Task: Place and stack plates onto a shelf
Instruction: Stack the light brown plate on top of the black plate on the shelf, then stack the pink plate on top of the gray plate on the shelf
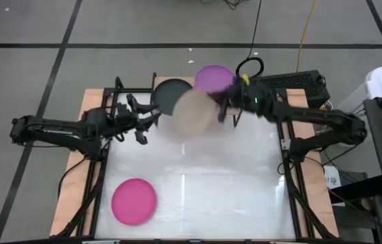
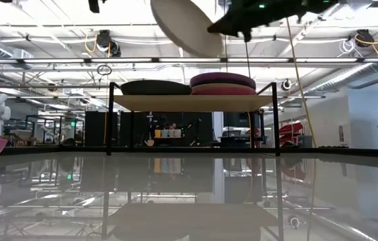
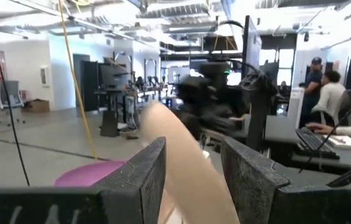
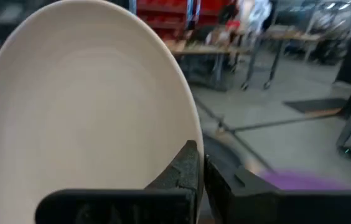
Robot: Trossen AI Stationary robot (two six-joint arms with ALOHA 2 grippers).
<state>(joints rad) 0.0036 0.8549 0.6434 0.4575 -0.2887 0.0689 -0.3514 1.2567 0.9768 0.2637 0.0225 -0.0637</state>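
Observation:
My right gripper is shut on a beige plate and holds it in the air, in front of and above the wooden shelf. The shelf's left half carries a black plate. Its right half carries a purple plate lying on a beige one, with a magenta one beneath. Another magenta plate lies flat on the table near the left front corner. My left gripper is open just left of the beige plate; in the left wrist view the beige plate shows between its fingers, beyond them. My right gripper pinches the beige plate's rim between its two fingers, on the edge nearest the table's right side. The fingers come level from the right. The plate is lifted clear and tilted, its left side higher in the low view.
The shelf's thin black legs stand at the table's far side. A dark keyboard sits behind my right arm, and a yellow cable hangs behind the shelf. People sit at desks in the room beyond. The white tabletop spreads toward the near edge.

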